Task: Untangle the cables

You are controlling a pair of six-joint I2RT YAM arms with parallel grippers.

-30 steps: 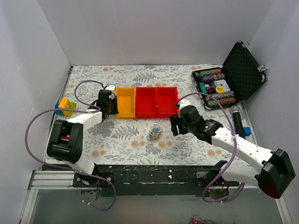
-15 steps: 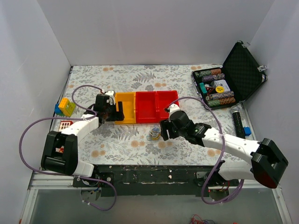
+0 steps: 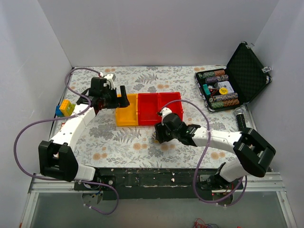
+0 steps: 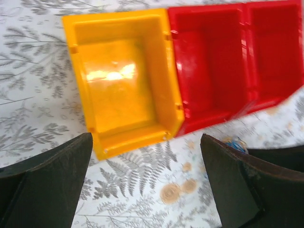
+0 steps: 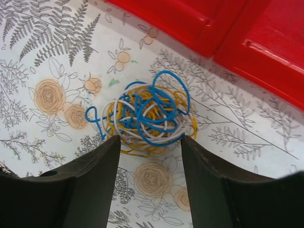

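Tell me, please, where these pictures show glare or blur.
Left wrist view: a bright glare patch on the floor of the yellow bin, and the whole picture slightly soft. Right wrist view: the cables sharp, little glare. Top external view: evenly lit, soft shadows only.

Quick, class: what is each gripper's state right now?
Left gripper: open, holding nothing.
Right gripper: open, straddling the cables, not gripping them.

From the left wrist, only a sliver of the cables (image 4: 233, 142) shows.
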